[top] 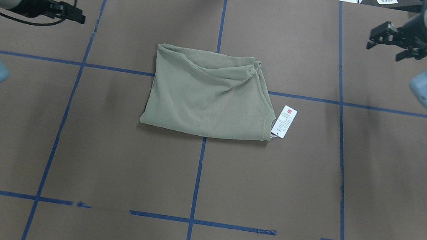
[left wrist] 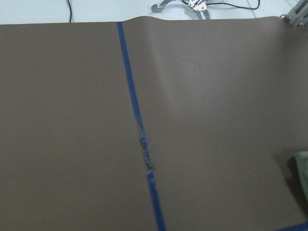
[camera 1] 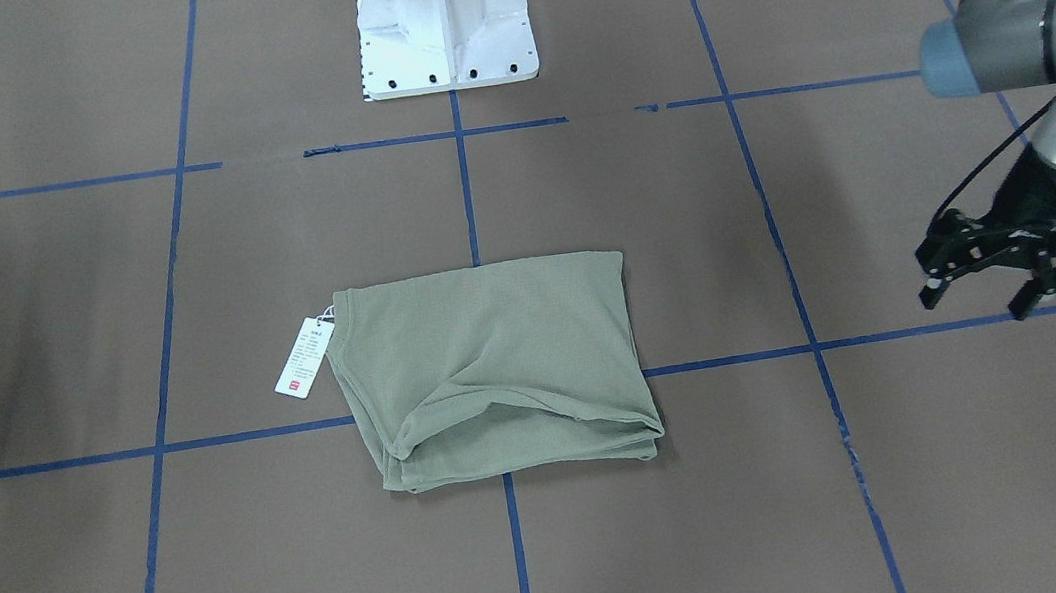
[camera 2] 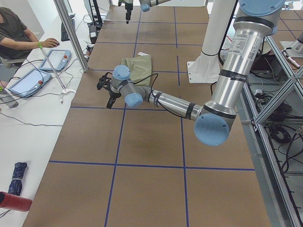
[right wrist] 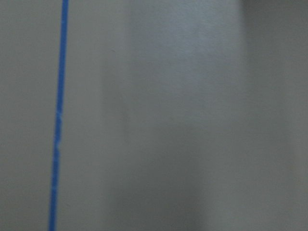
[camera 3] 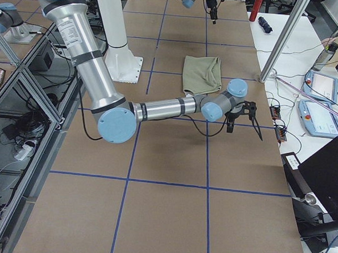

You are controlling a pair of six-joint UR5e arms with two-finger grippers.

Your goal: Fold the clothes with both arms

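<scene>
The pale sage-green shirt (camera 1: 496,366) lies folded into a rough rectangle at the table's middle, and it also shows in the overhead view (top: 209,94). Its white hang tag (top: 284,122) lies beside it on the robot's right side. My left gripper (camera 1: 977,300) hovers open and empty far off to the shirt's left, seen edge-on in the overhead view (top: 78,17). My right gripper (top: 385,50) is open and empty, far off to the shirt's right near the table's far edge. The left wrist view shows only a sliver of the shirt (left wrist: 303,173).
The white pedestal base (camera 1: 444,25) stands at the robot's side of the table. Blue tape lines (top: 198,177) grid the brown surface. In the exterior left view an operator (camera 2: 19,33) sits at a side bench beyond a metal post (camera 2: 71,33).
</scene>
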